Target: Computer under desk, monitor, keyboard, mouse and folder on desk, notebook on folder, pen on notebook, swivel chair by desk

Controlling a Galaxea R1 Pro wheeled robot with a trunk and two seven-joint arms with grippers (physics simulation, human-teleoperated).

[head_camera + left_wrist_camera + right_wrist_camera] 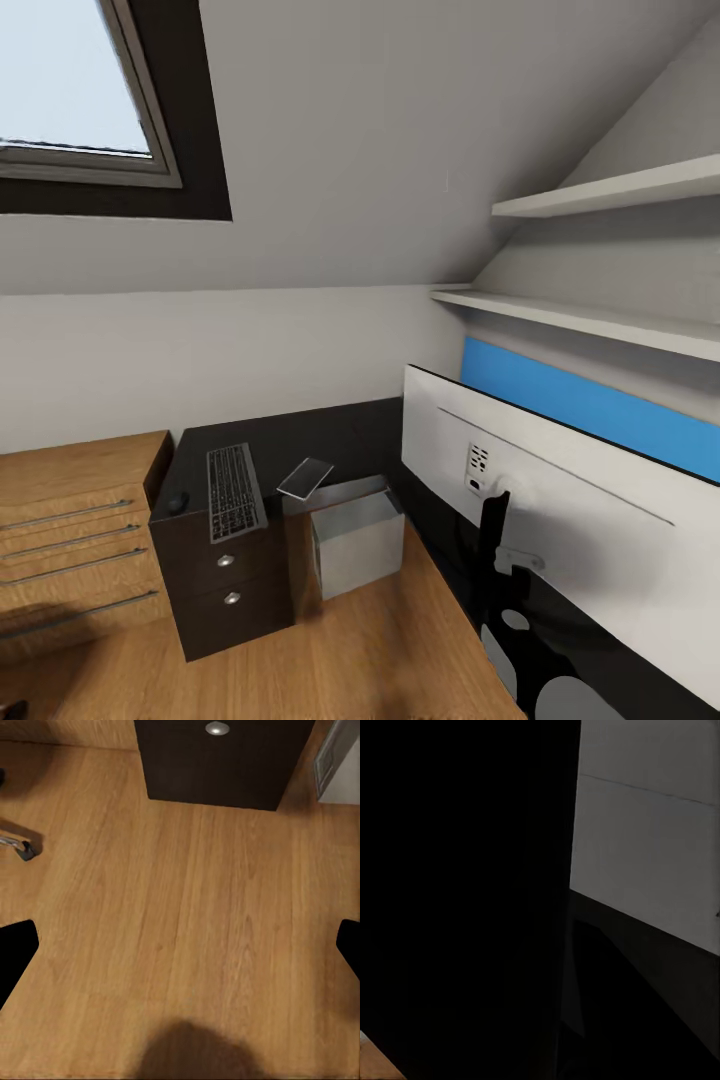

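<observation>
The desk [330, 435] has a glossy black top and a dark drawer unit [228, 585]. On it lie the keyboard [233, 492], the small dark mouse [178, 502] to its left, and the pale notebook [305, 478] to its right. The monitor [560, 500] stands on the desk's right wing with its pale back towards me. The computer [358, 545] stands on the floor at the desk's inner corner, beside the drawers. My left gripper [180, 949] hangs open over the wooden floor in front of the drawer unit [217, 757]. The monitor's back [652, 832] shows past dark shapes in the right wrist view.
A light wooden low chest of drawers stands left of the desk. Two white wall shelves [600, 190] and a blue wall panel [590, 405] sit behind the monitor under a sloped ceiling. A chrome chair leg with caster [21, 846] lies on the floor near my left gripper.
</observation>
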